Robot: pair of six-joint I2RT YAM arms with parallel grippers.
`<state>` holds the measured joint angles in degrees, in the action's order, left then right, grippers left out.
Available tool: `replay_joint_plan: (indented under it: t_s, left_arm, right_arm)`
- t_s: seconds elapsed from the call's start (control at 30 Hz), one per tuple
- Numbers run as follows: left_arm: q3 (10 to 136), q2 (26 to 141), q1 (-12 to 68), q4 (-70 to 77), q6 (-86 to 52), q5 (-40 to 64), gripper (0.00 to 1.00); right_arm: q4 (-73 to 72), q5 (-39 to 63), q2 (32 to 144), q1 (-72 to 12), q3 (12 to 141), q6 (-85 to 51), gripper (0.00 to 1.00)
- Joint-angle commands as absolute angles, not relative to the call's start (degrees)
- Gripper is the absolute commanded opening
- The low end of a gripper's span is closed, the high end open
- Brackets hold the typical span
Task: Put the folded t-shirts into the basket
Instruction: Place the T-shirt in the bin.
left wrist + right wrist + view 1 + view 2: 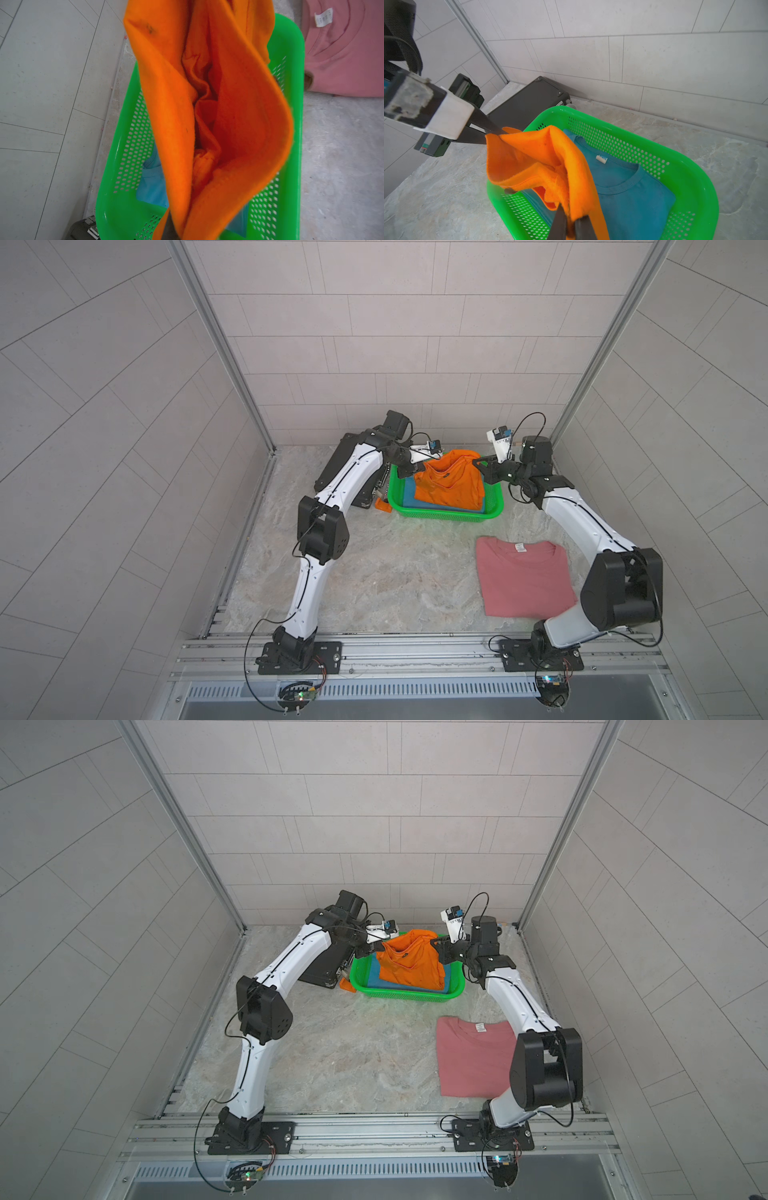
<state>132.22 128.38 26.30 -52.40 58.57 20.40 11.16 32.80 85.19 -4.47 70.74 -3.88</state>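
Now my left gripper (419,467) and right gripper (478,462) pinch orange tee (451,485) corners above basket (449,516); lower evenly, lay flat on blue tee (623,187), then release.

Left arm (305,585), right arm (582,516): white tapered shells, black joint housings (322,537), small dark screws (314,577). Black cable (245,655) along each. Black base plates (299,655). White camera mounts (500,443), blue tabs (435,444). Left gripper (419,467), right gripper (478,462): black, thin fingers.
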Motion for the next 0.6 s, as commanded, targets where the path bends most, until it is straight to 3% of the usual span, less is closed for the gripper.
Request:
replay_joint_plan:
  t_s: [0.0,0.57]
  left_arm:
    - [129.58,122.18,27.52,-56.36,57.7,23.32,0.0]
    - [123.84,120.78,28.48,-57.11,58.69,20.88,0.0]
  right_arm:
    - [11.43,34.44,81.15,-4.24,68.96,-3.78,0.0]
    - [9.54,32.93,79.2,-4.25,62.17,-3.34,0.0]
